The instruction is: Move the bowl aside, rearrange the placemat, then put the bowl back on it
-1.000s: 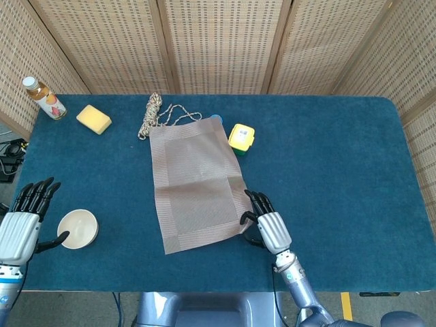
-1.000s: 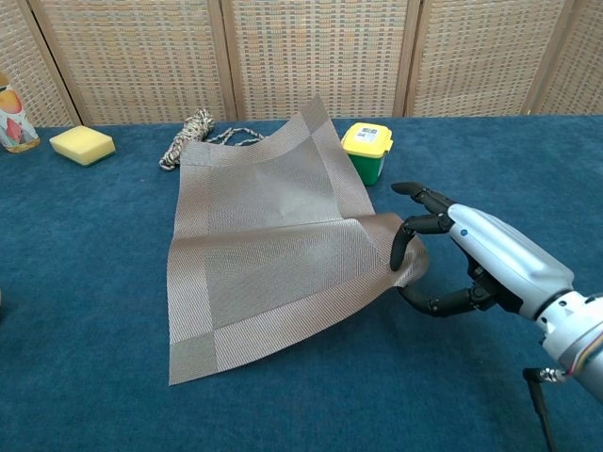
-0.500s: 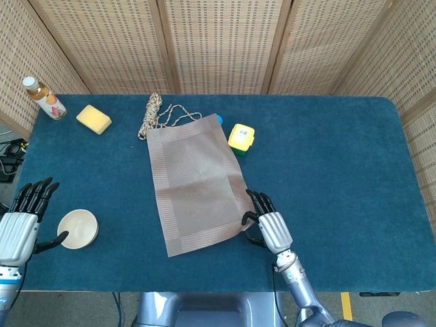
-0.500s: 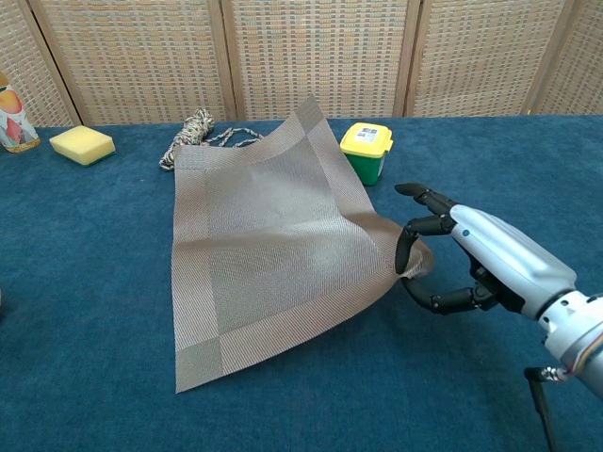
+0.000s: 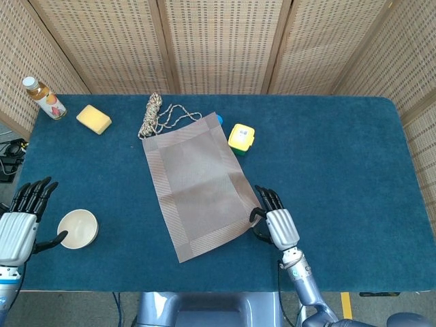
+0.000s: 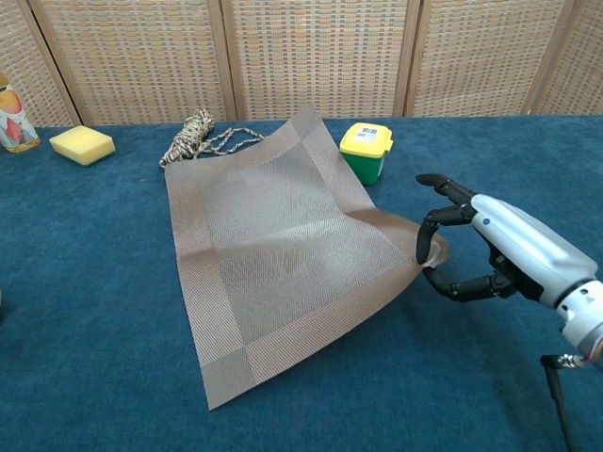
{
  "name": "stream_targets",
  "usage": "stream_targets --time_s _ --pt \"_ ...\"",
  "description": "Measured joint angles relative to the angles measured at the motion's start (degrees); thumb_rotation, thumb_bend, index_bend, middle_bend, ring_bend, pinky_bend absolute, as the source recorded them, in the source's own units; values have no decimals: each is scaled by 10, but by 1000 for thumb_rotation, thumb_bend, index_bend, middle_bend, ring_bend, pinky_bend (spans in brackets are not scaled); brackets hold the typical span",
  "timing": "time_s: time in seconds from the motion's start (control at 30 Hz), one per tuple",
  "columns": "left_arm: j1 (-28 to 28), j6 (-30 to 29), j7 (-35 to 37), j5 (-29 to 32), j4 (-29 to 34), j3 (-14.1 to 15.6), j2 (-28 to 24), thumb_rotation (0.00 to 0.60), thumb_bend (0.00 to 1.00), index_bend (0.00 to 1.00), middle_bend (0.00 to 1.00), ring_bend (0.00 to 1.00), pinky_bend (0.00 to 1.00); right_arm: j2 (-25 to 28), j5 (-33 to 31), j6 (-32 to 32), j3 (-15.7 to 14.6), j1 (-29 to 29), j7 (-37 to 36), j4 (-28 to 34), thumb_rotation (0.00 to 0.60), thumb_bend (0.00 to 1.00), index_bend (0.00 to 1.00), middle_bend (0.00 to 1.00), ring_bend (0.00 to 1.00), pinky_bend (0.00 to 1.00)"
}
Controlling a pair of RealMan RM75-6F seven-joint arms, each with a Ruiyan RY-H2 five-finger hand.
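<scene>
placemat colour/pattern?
Grey-brown woven placemat with a darker border band; clearest in the chest view.

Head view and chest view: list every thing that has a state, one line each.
placemat: skewed on the table, near right corner lifted
bowl: upright, empty, off the placemat, at the left hand's thumb
right hand: pinches the placemat's corner
left hand: fingers spread, holds nothing
green tub: upright, yellow lid on
bottle: capped, upright
rope: partly bundled, loose end trailing

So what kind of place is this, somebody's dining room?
More likely a robot test setup than a home: a table covered in blue felt, wicker screens closing it in, and an odd mix of props, like a placemat, rope and sponge.
</scene>
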State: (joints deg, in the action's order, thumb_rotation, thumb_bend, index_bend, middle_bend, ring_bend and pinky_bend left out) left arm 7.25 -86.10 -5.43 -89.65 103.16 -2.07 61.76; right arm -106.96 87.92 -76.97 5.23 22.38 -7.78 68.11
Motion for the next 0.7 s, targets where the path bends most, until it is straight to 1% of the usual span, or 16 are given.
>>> stream_targets --time_s 0.17,0.37,0.47,0.6,0.7 --pt "0 0 -1 1 0 -1 1 600 176 0 0 0 0 16 1 -6 -2 -5 4 7 600 579 646 98 0 0" --pt "0 1 -3 0 0 0 1 600 176 0 0 0 0 46 7 -19 -7 -14 12 33 600 574 649 98 0 0" --pt "0 1 -7 -3 1 1 2 600 176 0 0 0 0 67 9 -25 -12 -22 14 46 600 565 650 99 0 0" --pt "0 2 -14 -5 1 2 4 600 177 0 0 0 0 112 12 -32 -25 -36 16 66 600 559 654 102 0 0" --pt "0 2 -19 -6 1 3 6 600 176 0 0 0 0 140 11 -31 -32 -44 19 65 600 558 654 102 0 0"
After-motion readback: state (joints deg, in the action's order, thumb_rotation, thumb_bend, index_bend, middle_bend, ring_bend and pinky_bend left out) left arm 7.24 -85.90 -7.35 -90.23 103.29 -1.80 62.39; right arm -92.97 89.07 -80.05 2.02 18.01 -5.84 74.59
